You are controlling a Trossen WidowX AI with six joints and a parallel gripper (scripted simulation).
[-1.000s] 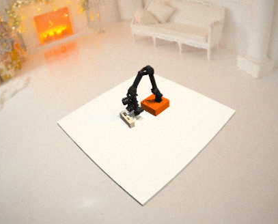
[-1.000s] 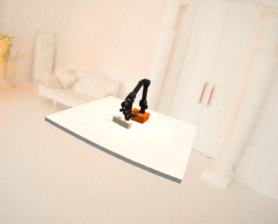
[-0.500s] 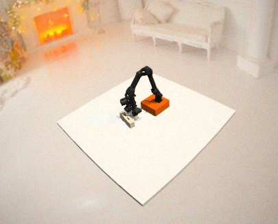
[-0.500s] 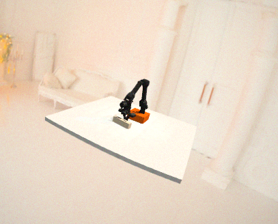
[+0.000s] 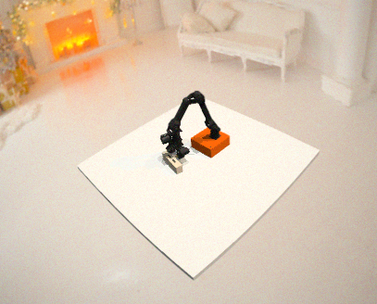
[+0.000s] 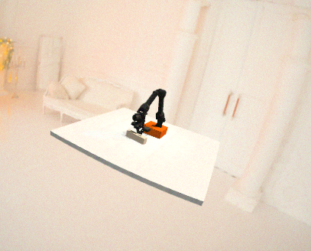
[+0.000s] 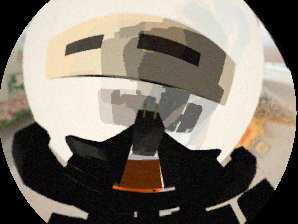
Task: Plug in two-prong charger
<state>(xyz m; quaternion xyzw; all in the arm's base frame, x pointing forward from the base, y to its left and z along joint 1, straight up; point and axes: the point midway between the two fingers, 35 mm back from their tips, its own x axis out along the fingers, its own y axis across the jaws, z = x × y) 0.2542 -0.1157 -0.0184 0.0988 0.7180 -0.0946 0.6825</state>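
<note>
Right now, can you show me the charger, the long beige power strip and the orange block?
charger [image 7: 146, 134]: wrist view, its dark body
power strip [image 5: 179, 170] [image 6: 137, 138] [image 7: 120, 57]: top and exterior, side; wrist, face
orange block [image 5: 203, 146] [image 6: 155, 131]: top and exterior, side

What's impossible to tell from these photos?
- Prong tips and shutter slots: the power strip is too small in the top and exterior views.
- Charger: its sides are hidden by the fingers in the wrist view.
- Shutter inside either outlet: too dark in the wrist view.

Pincer [image 7: 145, 128]: shut on charger [image 7: 148, 127] | prongs [image 7: 151, 111]: 2 | power strip [image 7: 132, 55]: 2 dark slots visible
</note>
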